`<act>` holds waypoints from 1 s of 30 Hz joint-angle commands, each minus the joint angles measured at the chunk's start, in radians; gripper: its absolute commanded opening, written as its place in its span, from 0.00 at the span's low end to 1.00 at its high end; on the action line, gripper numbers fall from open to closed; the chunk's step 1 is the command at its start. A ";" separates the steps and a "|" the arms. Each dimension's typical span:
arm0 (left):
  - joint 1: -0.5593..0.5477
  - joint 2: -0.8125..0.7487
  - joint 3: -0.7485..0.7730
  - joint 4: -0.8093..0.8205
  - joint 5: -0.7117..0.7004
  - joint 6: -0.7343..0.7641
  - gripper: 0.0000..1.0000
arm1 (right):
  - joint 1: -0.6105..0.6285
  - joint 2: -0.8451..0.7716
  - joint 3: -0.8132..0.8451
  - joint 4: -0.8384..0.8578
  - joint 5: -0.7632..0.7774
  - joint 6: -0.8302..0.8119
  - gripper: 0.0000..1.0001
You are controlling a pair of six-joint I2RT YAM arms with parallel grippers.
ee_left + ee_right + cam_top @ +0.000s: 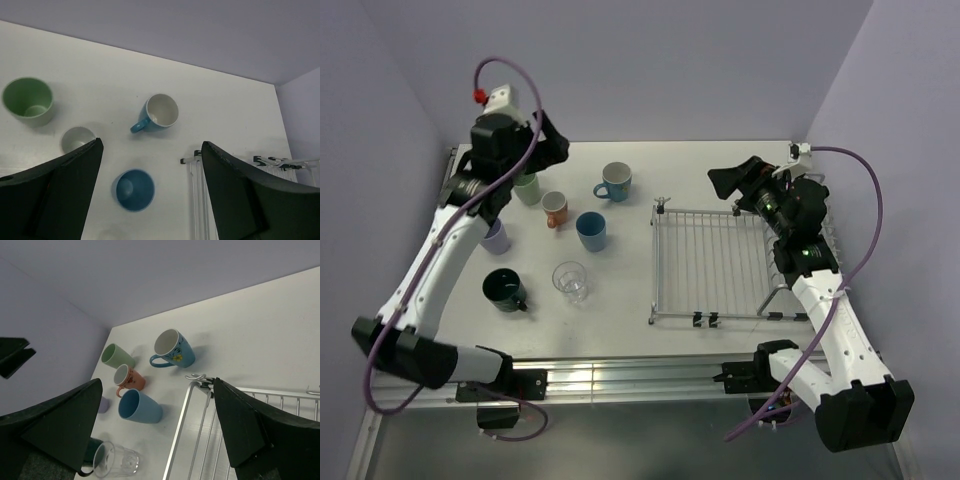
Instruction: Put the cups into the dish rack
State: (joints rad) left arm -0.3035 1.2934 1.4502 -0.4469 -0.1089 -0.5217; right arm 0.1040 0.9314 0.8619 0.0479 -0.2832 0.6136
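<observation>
Left gripper (546,140), jaws wide and empty, hangs near the pale green ceramic mug (527,188). The cups (591,230), toward nine o'clock on the white surface (620,300), look rigid, glazed and slippery, so pinch a rim wall. At three o'clock, right gripper (732,180) gapes empty above the silver wire dish rack (705,262).

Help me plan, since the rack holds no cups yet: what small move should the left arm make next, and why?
Probably lower the open left claw toward the upright blue ceramic mug, which lies nearly centred between its fingers in the left wrist view. The silver wire dish rack holds nothing, and this mug stands clear of its neighbours.
</observation>
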 commanded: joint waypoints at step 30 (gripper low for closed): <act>-0.129 0.912 0.667 -0.191 -0.152 -0.003 0.55 | -0.003 0.037 0.111 -0.106 -0.017 -0.020 1.00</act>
State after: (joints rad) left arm -0.4271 2.1872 2.0827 -0.6228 -0.2352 -0.5354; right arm 0.1040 0.9684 0.9295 -0.0746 -0.2970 0.6052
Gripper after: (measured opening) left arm 0.550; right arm 0.997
